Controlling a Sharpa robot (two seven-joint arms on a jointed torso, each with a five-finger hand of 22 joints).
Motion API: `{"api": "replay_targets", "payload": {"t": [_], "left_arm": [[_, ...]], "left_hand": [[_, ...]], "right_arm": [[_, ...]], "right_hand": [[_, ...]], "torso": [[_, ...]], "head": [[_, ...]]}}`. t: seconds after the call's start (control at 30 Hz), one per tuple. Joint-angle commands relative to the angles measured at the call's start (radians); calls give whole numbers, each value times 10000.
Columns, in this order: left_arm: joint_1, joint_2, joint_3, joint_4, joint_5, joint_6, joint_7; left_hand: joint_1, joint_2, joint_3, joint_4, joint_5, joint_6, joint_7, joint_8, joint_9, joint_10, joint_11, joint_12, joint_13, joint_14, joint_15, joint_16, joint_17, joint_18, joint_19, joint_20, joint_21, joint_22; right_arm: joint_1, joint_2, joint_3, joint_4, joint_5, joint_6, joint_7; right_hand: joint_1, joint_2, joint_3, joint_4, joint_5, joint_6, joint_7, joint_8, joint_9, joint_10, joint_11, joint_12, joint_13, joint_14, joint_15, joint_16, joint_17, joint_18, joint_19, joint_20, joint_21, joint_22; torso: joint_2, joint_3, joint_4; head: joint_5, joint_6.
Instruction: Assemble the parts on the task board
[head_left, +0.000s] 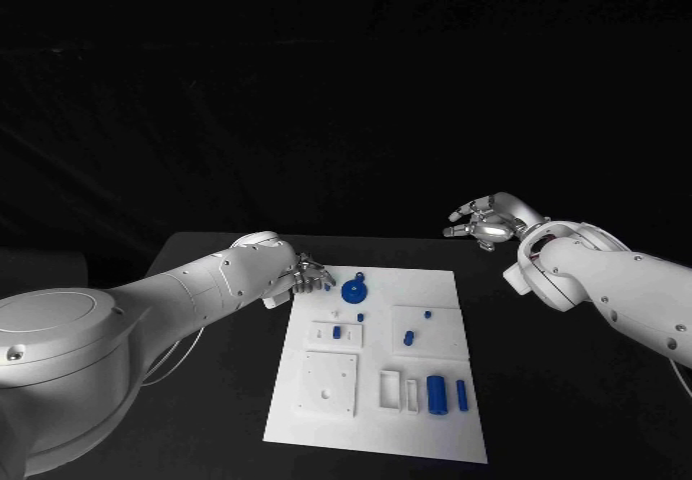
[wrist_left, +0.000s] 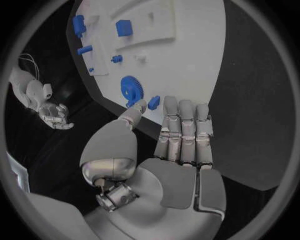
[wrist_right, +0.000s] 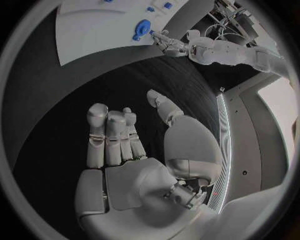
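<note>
task board (head_left: 433, 420): blue parts (head_left: 437, 392) in recesses | left hand (head_left: 307, 274) at edge

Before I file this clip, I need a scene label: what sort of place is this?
Probably a robotics lab test bench, in a darkened room. A black table carries a white task board with small blue parts, and two white robot arms reach over it, left hand and right hand.

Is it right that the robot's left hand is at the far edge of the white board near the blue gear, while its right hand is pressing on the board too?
Not quite. The right hand is raised over the black table, off the task board, as the head view shows. The left hand is indeed by the blue gear.
</note>
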Motion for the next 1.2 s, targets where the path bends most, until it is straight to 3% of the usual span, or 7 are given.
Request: {"api": "replay_targets", "payload": {"t": [0.03, 0.63, 1.2], "left_arm": [[-16, 26, -1, -5, 22, 218, 178], [-16, 60, 0, -61, 225, 101, 339], [-15, 85, 1, -77, 415, 206, 433]], "left_hand": [[12, 126, 3, -113, 38, -89, -1, 18, -16, -45, -3, -54, 14, -45, 57, -48, 9, -28, -56, -650, -71, 15], [131, 651, -7, -384, 97, -155, 28, 9, -106, -27, 25, -136, 25, -62, 84, -72, 12, -36, -68, -620, -126, 81], [171, 1052, 20, -716, 651, -32, 2, 85, -196, 65, 3, -215, 33, -27, 90, -81, 20, -50, -29, -608, -168, 167]], "right_arm": [[4, 7, 6, 8, -8, 74, 68], [5, 21, 6, -3, -8, 91, 64], [5, 63, 6, -34, -8, 116, 59]], "right_hand": [[-68, 47, -18, -24, 53, -221, 279, 32, -13, -58, 16, 53, -19, 67, 18, -12, 17, 698, 12, -60, -61, 71], [-68, 51, -18, -24, 50, -219, 277, 35, -14, -55, 15, 63, -29, 73, 16, -11, 20, 698, 20, -62, -62, 75], [-63, 54, -15, -28, 51, -217, 275, 36, -14, -50, 13, 73, -37, 80, 14, -9, 22, 698, 27, -64, -62, 78]], "torso": [[4, -1, 7], [-3, 2, 2], [-5, 5, 5]], "head": [[-10, -13], [3, -19], [10, -32]]}}
